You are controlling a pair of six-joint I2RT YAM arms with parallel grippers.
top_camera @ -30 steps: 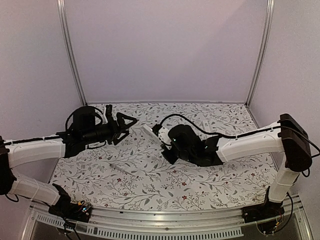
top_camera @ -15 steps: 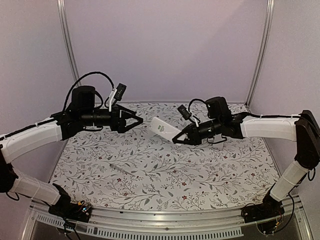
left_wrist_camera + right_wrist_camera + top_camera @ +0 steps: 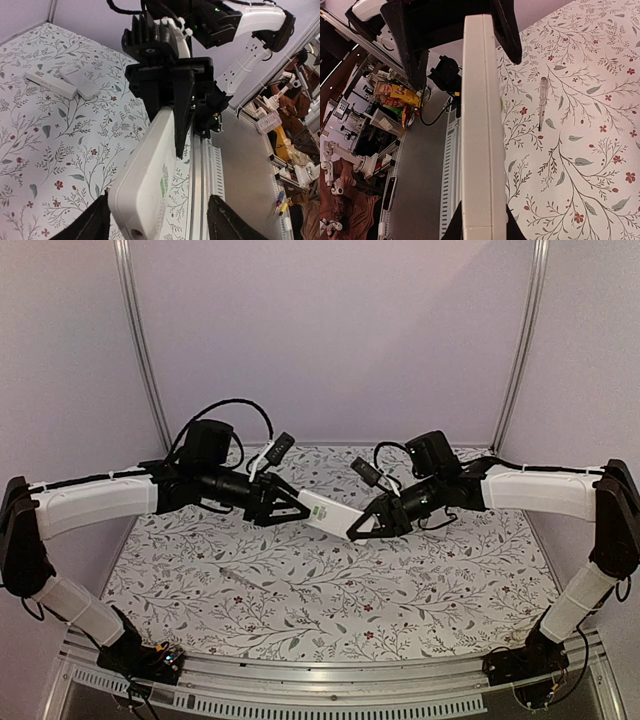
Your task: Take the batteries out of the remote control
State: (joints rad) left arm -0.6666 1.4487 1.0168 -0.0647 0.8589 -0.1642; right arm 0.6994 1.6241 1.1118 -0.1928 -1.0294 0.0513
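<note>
A white remote control [image 3: 330, 515] is held in the air between the two arms. My right gripper [image 3: 357, 531] is shut on its right end; in the right wrist view the remote [image 3: 480, 125] is edge-on with both fingers [image 3: 454, 227] pressed against it. My left gripper [image 3: 298, 510] is open, its jaws spread wide on either side of the remote's left end [image 3: 150, 175], with a clear gap on one side. No batteries show in any view.
Two more white remotes [image 3: 52, 82] [image 3: 80, 82] lie side by side on the floral table cloth [image 3: 420, 590] at the back. A thin clear pen-like tool [image 3: 245, 580] lies on the cloth at front left and also shows in the right wrist view [image 3: 542, 97].
The right gripper has lifted the remote off the table and carried it to the middle. The left arm has swung right, so its open jaws now flank the remote's left end.
</note>
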